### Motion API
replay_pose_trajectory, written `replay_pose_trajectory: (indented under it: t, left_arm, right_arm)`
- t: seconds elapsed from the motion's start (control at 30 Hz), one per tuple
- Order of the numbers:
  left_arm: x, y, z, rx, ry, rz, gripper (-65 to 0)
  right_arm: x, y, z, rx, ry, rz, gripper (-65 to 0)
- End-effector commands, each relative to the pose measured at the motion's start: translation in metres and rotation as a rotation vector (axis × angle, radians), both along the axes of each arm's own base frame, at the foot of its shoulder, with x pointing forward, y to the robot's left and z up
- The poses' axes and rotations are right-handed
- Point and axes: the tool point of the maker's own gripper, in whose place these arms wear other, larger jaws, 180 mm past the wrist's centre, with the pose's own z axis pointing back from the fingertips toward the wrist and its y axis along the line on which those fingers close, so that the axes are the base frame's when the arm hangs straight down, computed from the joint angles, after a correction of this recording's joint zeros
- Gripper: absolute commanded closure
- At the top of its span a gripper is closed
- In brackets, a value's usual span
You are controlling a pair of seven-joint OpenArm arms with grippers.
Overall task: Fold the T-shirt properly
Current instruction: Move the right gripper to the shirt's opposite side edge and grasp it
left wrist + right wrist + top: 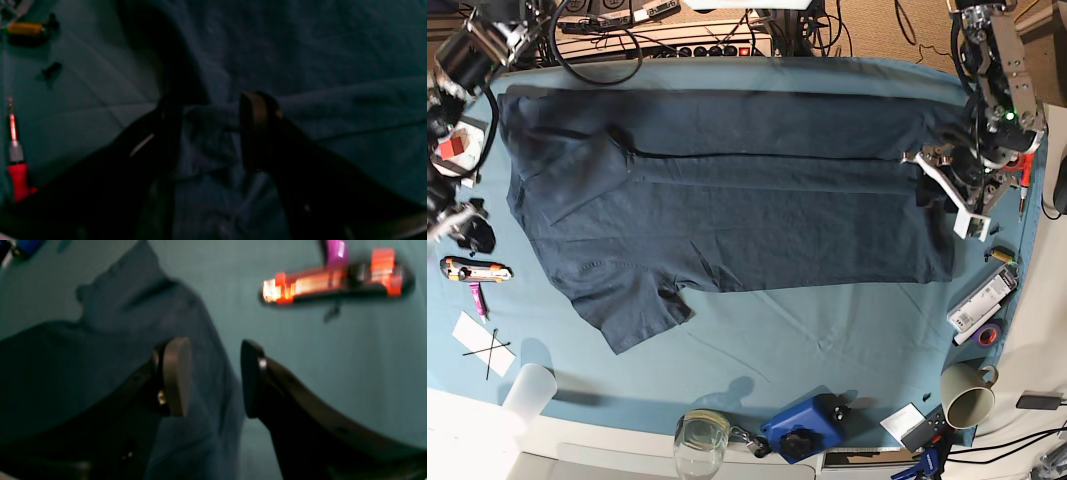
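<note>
Now the T-shirt (727,200) lies flat on the table cloth (827,330). The left gripper (213,133) hangs part open above it. The right gripper (215,376) hangs spread, holding nothing. I think it must grab the sleeve side next.

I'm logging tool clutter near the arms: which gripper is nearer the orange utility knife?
Right. The right gripper hangs just above the orange utility knife at the table's left edge; the left gripper hangs open over the T-shirt on the far side.
</note>
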Motion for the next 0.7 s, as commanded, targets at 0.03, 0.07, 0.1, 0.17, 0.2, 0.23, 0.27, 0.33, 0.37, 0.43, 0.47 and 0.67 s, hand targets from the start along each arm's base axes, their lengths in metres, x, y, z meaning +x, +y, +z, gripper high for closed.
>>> replay_pose_trajectory:
  t: [0.03,0.07,0.1,0.17,0.2,0.23,0.27,0.33,0.37,0.43,0.47,0.67]
  left_arm:
    - [0.009,0.000,0.010,-0.002,-0.041,0.005,-28.8]
    - [0.010,-0.001,0.010,-0.003,-0.041,0.004,-28.8]
    - [0.010,-0.001,0.010,-0.003,-0.041,0.003,-28.8]
    - [0.009,0.000,0.009,-0.001,-0.038,0.004,-28.8]
    - [0.009,-0.001,0.009,-0.002,-0.037,0.004,-28.8]
    - [0.009,-0.001,0.009,-0.002,-0.037,0.004,-28.8]
    - [0.009,0.000,0.009,-0.001,-0.038,0.004,-28.8]
    - [0.009,-0.001,0.009,-0.002,-0.038,0.003,-28.8]
    - [0.009,-0.001,0.009,-0.002,-0.038,0.003,-28.8]
    - [0.009,-0.001,0.009,-0.002,-0.038,0.003,-28.8]
    - [0.009,-0.001,0.009,-0.002,-0.039,0.003,-28.8]
    - [0.009,-0.001,0.010,-0.005,-0.040,0.003,-28.8]
  right_arm:
    - [0.024,-0.004,0.015,-0.064,-0.039,0.011,-25.2]
    - [0.033,-0.002,0.011,-0.074,-0.031,0.020,-25.2]
    - [0.042,0.001,0.007,-0.075,-0.025,0.028,-25.2]
    - [0.058,0.005,-0.001,-0.063,-0.013,0.038,-25.2]
    - [0.065,0.007,-0.006,-0.056,-0.005,0.040,-25.2]
    - [0.072,0.007,-0.012,-0.049,0.010,0.037,-25.2]
    - [0.077,0.008,-0.019,-0.041,0.030,0.031,-25.2]
    - [0.087,0.011,-0.031,-0.015,0.060,0.029,-25.2]
    - [0.091,0.013,-0.038,-0.002,0.075,0.029,-25.2]
    - [0.095,0.017,-0.050,0.019,0.103,0.031,-25.2]
    - [0.097,0.019,-0.056,0.031,0.118,0.033,-25.2]
    - [0.072,0.035,-0.103,0.032,0.312,0.084,-25.2]
